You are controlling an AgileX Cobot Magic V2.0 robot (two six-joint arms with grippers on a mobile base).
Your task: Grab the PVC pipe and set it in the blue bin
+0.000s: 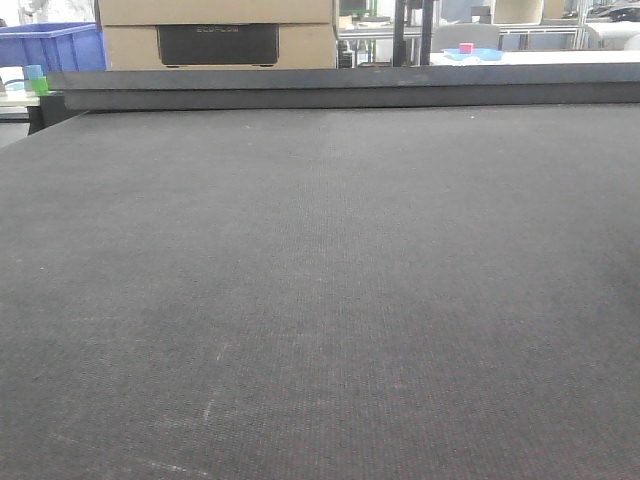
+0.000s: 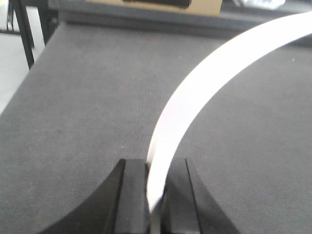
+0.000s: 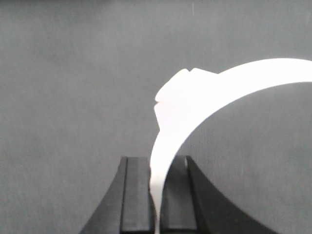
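Pinches the PVC pipe (image 2: 219, 68) in the left gripper (image 2: 155, 200), both black pads pressed against a thin white wall. Looks down at a slant across the grey mat (image 2: 73, 122) towards its far rail, so sits low and tilted forward. Climbs straight out of the jaws as a white arc, then sweeps up and rightward to leave at the upper right edge. Hangs above the mat rather than lying on it. Too close and blurred to read the long axis.

Clamps the same way with the right gripper (image 3: 158, 200) on a white arc (image 3: 253, 75), wrist tipped more steeply, with only mat behind. Curves up from the pads and off the right edge, with a notched lump (image 3: 183, 92) at the bend. Cannot tell whether one pipe or two.

From the front view, places the blue bin (image 1: 50, 45) at far left behind the rail, beside a cardboard box (image 1: 130, 45).
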